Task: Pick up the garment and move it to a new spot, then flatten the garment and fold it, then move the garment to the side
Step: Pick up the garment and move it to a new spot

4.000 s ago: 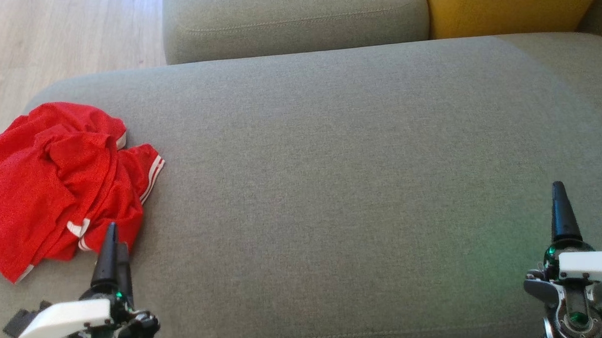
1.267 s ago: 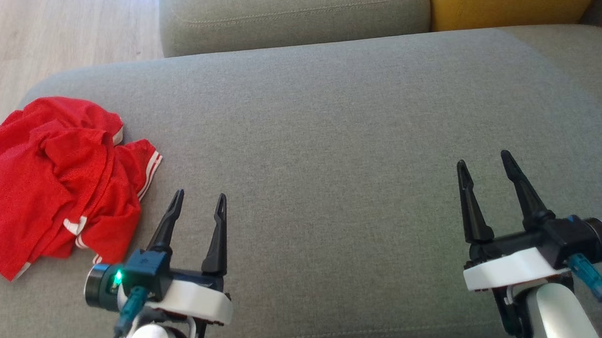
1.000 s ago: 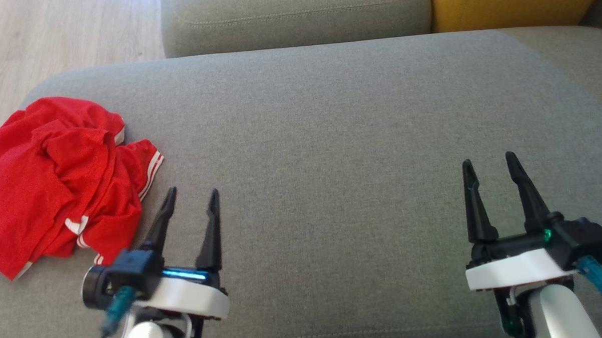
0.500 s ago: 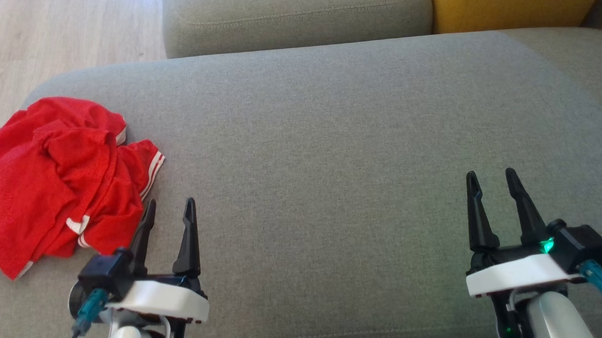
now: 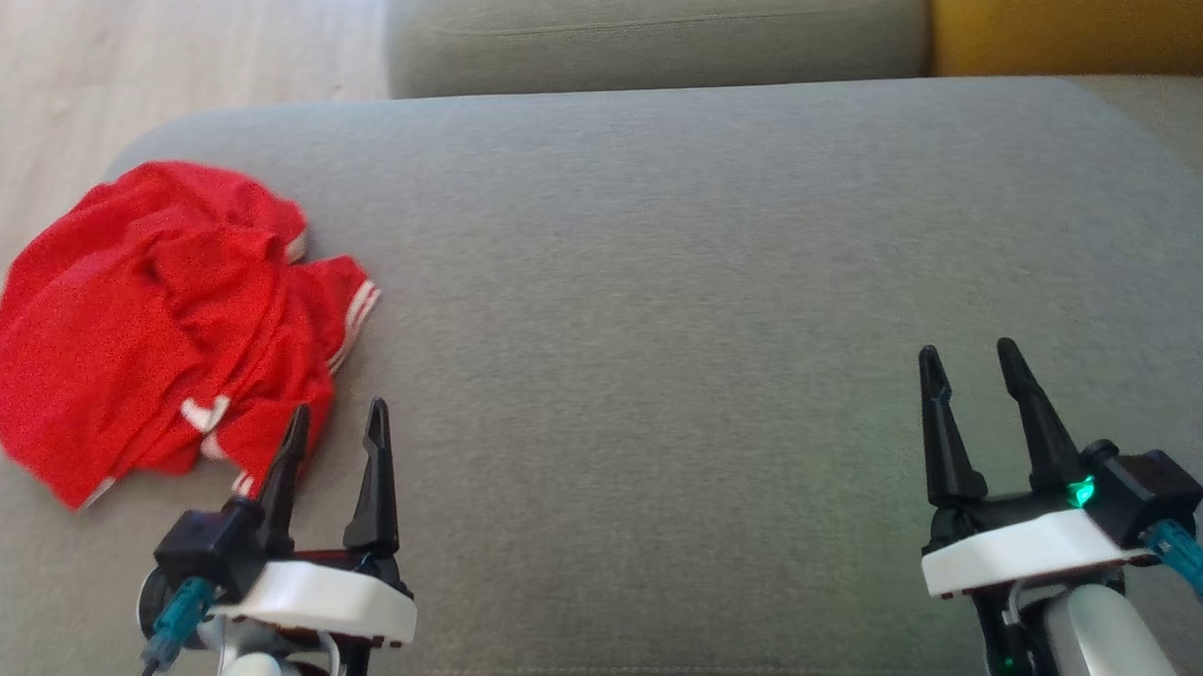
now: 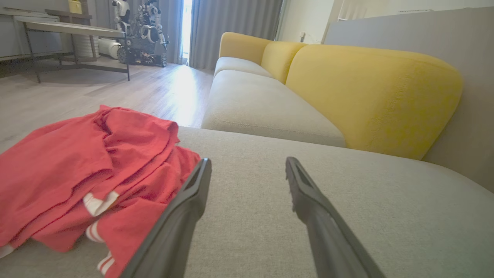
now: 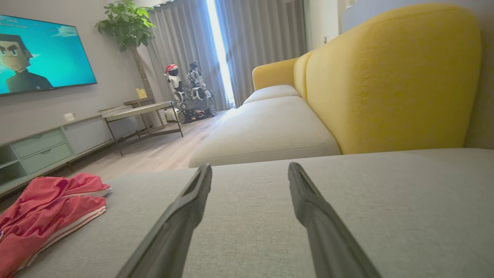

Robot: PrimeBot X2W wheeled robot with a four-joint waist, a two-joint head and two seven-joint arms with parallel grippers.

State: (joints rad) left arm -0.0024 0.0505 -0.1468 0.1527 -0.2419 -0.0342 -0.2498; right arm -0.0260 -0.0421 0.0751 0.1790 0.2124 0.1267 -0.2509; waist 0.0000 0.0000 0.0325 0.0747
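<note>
A crumpled red garment (image 5: pixel 161 323) with white stripe trim lies at the left end of the grey seat cushion (image 5: pixel 679 275); it also appears as the garment (image 6: pixel 77 177) in the left wrist view and the garment (image 7: pixel 46 212) in the right wrist view. My left gripper (image 5: pixel 336 419) is open just right of the garment's near edge, its left finger (image 6: pixel 185 204) alongside the cloth, nothing between the fingers. Far off at the lower right, my right gripper (image 5: pixel 968 360) hangs open over bare cushion, also seen as the gripper (image 7: pixel 249 170).
A second grey cushion (image 5: pixel 651 31) and a yellow backrest (image 5: pixel 1081 16) lie beyond the seat. Wooden floor (image 5: pixel 102 75) borders the left. A low table (image 7: pixel 135 112), a TV (image 7: pixel 42 54) and another robot (image 7: pixel 189 92) stand farther off in the room.
The camera has shifted, so the whole scene sits further right. The left gripper drew back toward the garment's near edge over the last second; both grippers have turned since four seconds ago.
</note>
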